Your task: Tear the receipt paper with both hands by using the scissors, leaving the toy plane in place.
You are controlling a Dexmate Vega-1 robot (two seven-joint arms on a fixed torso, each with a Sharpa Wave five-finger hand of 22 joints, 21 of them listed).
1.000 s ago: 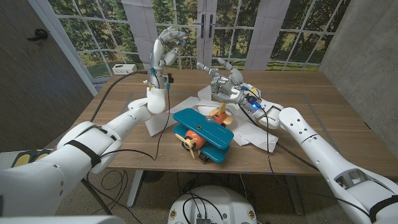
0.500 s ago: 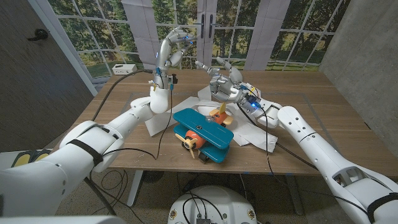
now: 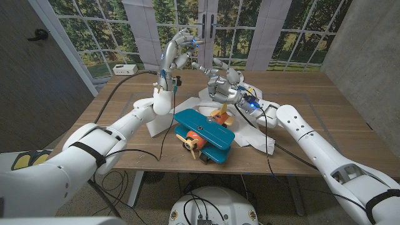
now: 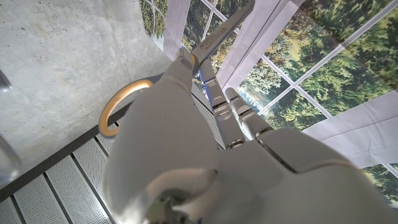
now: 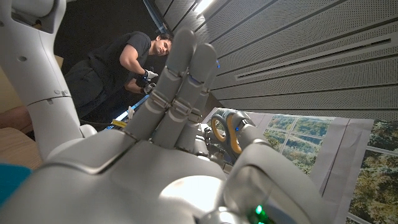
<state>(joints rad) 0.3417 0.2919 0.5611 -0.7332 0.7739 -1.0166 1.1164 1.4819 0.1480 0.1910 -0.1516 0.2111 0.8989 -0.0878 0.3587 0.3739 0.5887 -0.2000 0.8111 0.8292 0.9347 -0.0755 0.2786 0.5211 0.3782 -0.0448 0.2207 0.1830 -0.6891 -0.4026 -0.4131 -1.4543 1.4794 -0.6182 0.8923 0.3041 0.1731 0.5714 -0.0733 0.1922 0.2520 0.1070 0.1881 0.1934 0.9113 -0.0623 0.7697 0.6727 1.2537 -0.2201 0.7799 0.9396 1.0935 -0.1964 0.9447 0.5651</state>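
Right now the left hand (image 3: 180, 49) is hovering high at upper centre of the head view, fingers clamped on the orange-handled metal scissors (image 4: 219, 32). The left wrist view is showing one orange loop beside the hand and the blades sticking out past the fingertips.

The right hand (image 3: 222, 82) is sitting just right of it and lower, fingers straight and side by side, thumb apart. I cannot tell whether it is pinching anything.

The white crumpled receipt paper (image 3: 253, 134) is lying on the wooden table (image 3: 312, 112) at mid frame, spreading out both sides from under the teal-and-orange toy plane (image 3: 204, 132).

Risks, as I'm judging them:
- The plane is sitting on the paper, so any pull on the sheet is likely dragging it along.
- The two hands are working close together, and the blades could be clipping the right hand's fingers.
- The grip on the scissors is looking awkward, so they could twist or slip on closing.

Hard to make out:
- Whether the blades are apart or together.
- Whether any paper edge is lifting toward the right hand; the hand is covering it.
- A person (image 5: 115, 68) in dark clothes is showing in the right wrist view, partly cut off.
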